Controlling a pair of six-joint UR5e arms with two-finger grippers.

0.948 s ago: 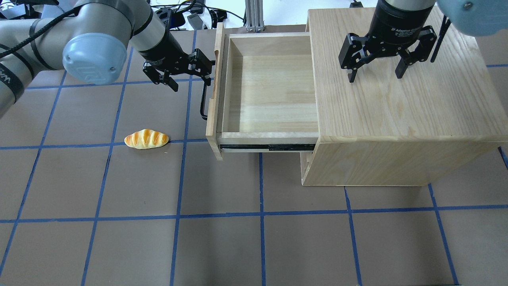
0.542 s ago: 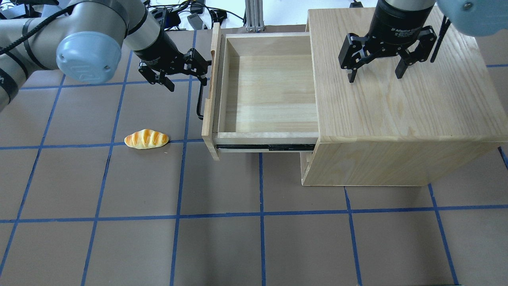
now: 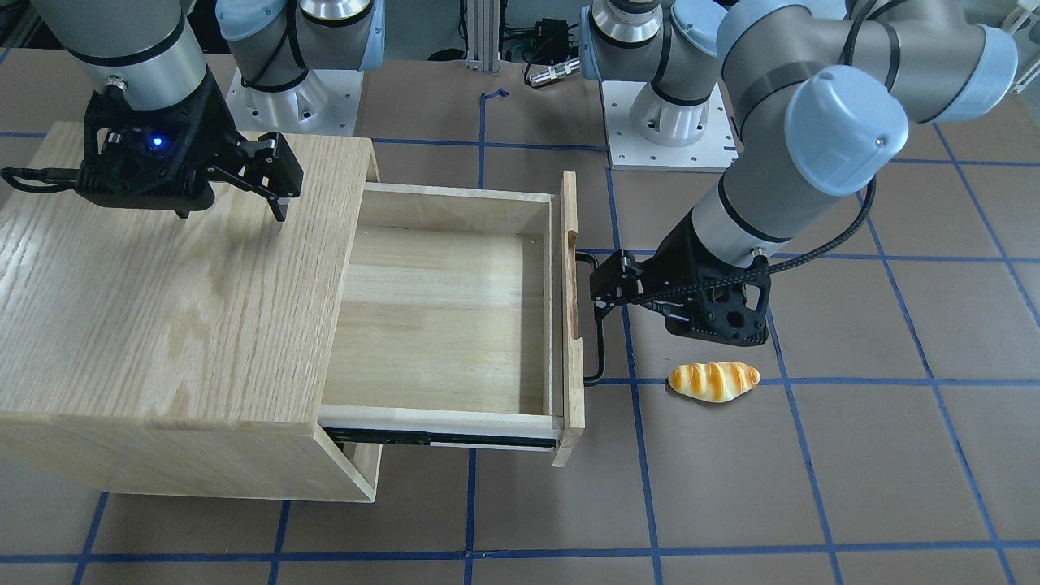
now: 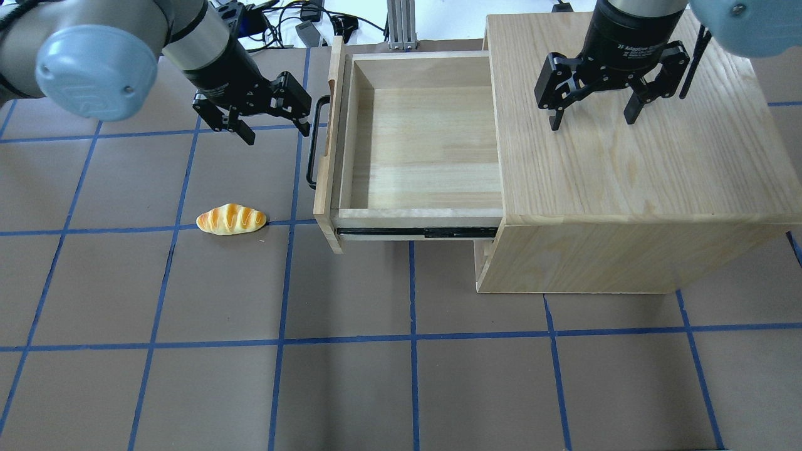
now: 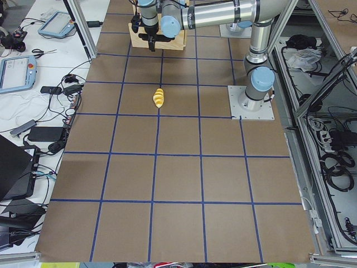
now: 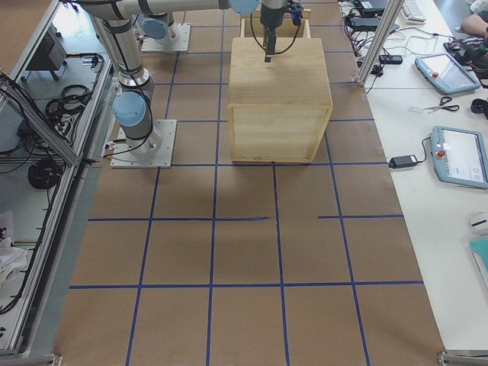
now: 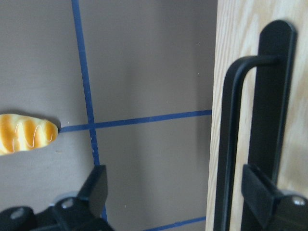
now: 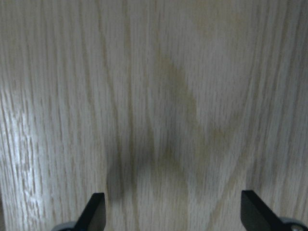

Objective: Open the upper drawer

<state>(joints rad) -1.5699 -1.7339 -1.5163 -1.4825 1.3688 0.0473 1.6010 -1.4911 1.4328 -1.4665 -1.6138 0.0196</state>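
The upper drawer (image 4: 326, 156) is a pale-wood drawer pulled far out of the oak cabinet (image 4: 626, 181), with its inside bare. Its black bar handle (image 4: 309, 170) faces my left arm. My left gripper (image 4: 276, 133) is open just left of the handle's far end, one fingertip (image 4: 305, 128) close against the bar. In the left wrist view the handle (image 7: 227, 144) runs just inside the right-hand finger (image 7: 269, 197). In the front view the left gripper (image 3: 602, 291) sits beside the handle (image 3: 600, 349). My right gripper (image 4: 592, 120) is open and empty, hovering over the cabinet top (image 8: 159, 96).
A toy bread roll (image 4: 231, 220) lies on the brown table left of the drawer front, on a blue tape line; it also shows in the front view (image 3: 713, 381). A black slide rail (image 4: 420, 232) shows under the drawer's near side. Cables lie behind the table.
The drawer has slid further out to the left. My left gripper moved left with the handle and now sits slightly off it. The right arm has not moved.
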